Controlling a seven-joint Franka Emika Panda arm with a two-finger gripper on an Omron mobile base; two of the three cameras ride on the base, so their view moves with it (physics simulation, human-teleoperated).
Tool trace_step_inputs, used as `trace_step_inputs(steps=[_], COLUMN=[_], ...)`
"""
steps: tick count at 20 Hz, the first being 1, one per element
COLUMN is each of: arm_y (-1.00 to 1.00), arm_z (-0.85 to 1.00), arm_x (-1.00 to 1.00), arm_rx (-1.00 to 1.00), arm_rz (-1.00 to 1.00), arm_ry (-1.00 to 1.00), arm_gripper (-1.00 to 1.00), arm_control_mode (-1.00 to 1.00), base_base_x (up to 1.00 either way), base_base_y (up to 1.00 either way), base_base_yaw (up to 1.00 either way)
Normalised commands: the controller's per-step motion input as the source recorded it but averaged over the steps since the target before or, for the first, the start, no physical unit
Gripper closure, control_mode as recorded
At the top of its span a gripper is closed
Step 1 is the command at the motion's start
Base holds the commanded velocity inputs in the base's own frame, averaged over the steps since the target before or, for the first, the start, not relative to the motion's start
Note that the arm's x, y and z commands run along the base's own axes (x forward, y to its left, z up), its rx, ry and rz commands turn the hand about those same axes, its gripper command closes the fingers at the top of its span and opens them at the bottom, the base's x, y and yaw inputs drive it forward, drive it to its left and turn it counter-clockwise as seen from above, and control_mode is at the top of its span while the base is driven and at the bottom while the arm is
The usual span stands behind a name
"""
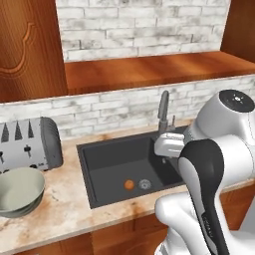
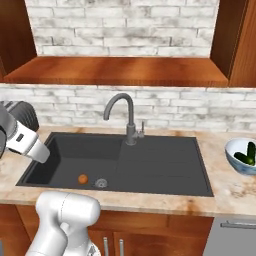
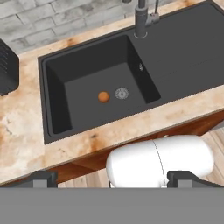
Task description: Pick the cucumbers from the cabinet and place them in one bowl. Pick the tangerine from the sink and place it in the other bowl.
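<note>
- My gripper [image 3: 112,178] hangs open and empty, high above the dark charcoal sink [image 3: 87,59].
- The small round orange tangerine [image 3: 103,96] lies on the basin floor, just beside the round metal drain [image 3: 121,92].
- I should descend straight over it, jaws straddling the fruit, clear of the basin walls.

A small orange tangerine [image 1: 129,185] sits on the floor of the dark charcoal sink [image 1: 109,167], just beside the round metal drain [image 1: 145,184]. The curved grey tap [image 1: 163,112] rises behind the basin against a whitewashed brick wall [image 1: 114,107]. On the speckled tabletop [image 1: 64,209] to the left, a deep grey-green bowl [image 1: 19,191] stands in front of a silver toaster [image 1: 30,144], close beside it. Above, the reddish-brown cabinet [image 1: 30,50] shows a carved-panel door and an open shelf bay [image 1: 149,69] with a bare wooden board. The robot's white arm [image 1: 214,169] with its dark joints rises at the lower right, covering the sink's right edge.
</note>
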Motion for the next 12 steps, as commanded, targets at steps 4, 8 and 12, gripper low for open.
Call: trace_step_inputs(steps=[4, 8, 12], arm_y=[0.00, 0.00, 0.00], arm_z=[0.00, 0.00, 0.00], arm_x=[0.00, 0.00, 0.00], arm_rx=[0.00, 0.00, 0.00], arm_rz=[0.00, 0.00, 0.00], arm_ry=[0.00, 0.00, 0.00], arm_gripper=[-1.00, -1.00, -1.00], arm_control_mode=[1.00, 1.00, 1.00], base_base_x=[0.21, 0.60, 1.00], base_base_y=[1.00, 0.66, 0.40], base_base_yaw=[0.29, 0.11, 0.01])
